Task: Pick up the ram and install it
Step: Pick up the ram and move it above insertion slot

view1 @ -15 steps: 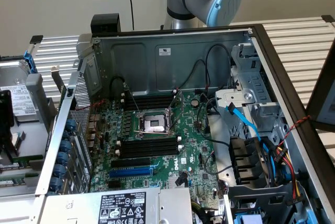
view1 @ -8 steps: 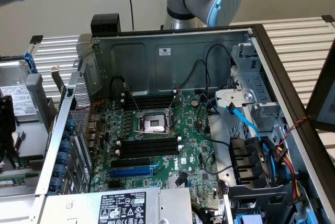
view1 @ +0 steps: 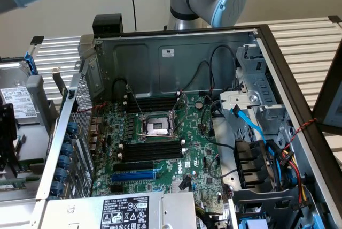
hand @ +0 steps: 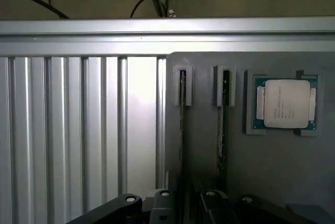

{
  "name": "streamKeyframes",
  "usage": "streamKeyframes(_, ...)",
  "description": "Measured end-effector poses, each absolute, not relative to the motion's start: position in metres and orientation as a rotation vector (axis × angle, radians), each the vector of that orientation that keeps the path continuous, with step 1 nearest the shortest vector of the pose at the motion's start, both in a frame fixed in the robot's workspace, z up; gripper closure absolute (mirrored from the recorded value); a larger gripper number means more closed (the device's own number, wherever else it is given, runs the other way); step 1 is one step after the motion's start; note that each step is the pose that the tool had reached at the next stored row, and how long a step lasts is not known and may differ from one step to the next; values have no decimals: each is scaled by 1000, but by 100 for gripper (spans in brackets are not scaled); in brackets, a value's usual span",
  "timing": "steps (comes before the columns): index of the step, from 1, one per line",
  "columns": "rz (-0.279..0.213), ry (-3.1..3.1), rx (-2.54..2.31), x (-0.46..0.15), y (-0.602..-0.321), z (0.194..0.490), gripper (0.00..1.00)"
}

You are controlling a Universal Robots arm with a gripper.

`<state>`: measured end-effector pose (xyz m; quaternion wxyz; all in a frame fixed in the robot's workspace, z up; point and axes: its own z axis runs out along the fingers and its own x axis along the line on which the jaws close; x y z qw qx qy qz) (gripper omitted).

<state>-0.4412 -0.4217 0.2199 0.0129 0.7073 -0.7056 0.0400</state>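
Note:
In the wrist view, two ram sticks stand on edge in a grey holder (hand: 261, 171), showing as thin dark-green lines. One ram (hand: 181, 130) runs down into the gap of my gripper (hand: 187, 205); the other ram (hand: 222, 124) stands beside it. My gripper is open above the holder, its jaws apart with nothing clamped. In the exterior view my gripper (view1: 6, 132) hangs dark at the far left, outside the computer case. The motherboard (view1: 195, 165) lies in the case with black ram slots (view1: 151, 150) below the CPU socket (view1: 157, 127) and more black slots (view1: 150, 104) above it.
A CPU chip (hand: 285, 103) sits in a tray on the holder. A ribbed aluminium table (hand: 78, 130) lies beside the holder. The case wall (view1: 59, 132) stands between gripper and motherboard. A blue slot (view1: 133, 175), blue cables (view1: 251, 127) and a power supply (view1: 123, 210) fill the case.

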Motion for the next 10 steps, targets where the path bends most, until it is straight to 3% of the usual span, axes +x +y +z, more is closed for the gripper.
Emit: streamKeyframes(10,125,-2193,2210,-441,-422,208,76)
